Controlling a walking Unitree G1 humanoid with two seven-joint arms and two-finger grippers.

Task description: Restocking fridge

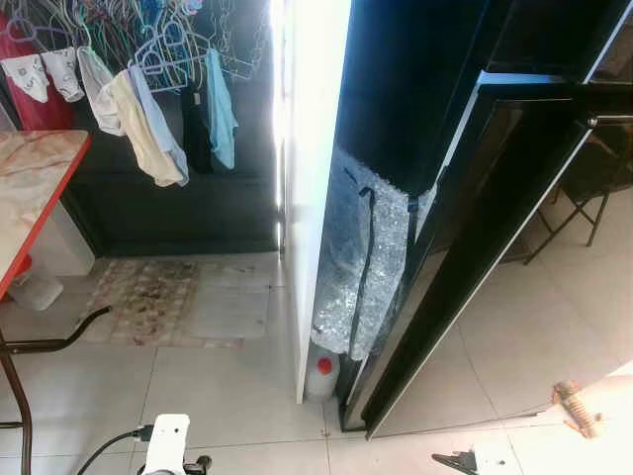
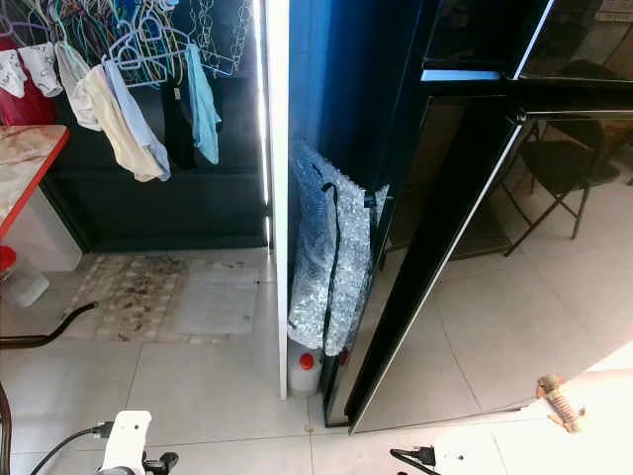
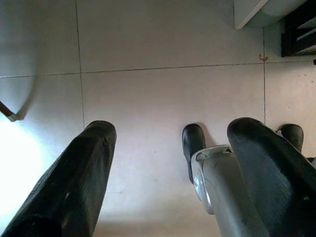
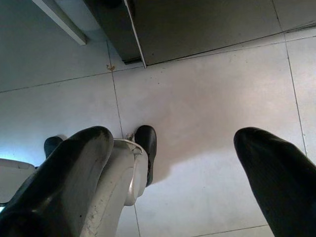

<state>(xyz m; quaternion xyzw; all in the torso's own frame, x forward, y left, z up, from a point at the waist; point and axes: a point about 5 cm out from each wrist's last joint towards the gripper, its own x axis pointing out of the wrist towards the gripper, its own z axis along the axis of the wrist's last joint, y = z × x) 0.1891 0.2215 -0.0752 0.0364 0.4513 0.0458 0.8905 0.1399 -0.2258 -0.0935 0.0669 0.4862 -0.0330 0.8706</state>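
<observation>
Both grippers [image 3: 168, 173] [image 4: 173, 173] hang open over floor [image 3: 148, 44] beside fridge [image 1: 465, 228]

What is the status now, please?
Left tool and right tool open, empty, hanging over the floor. Fridge ahead, dark. Bubble wrap and bottle wedged beside it.

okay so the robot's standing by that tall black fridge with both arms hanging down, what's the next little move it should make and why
Probably step to its right, to face the front of the tall black fridge. It now looks at the fridge's side edge, where a bubble-wrap bundle and a white jug with a red cap sit between it and a white panel. The left gripper and right gripper hang open over bare floor tiles, holding nothing.
</observation>
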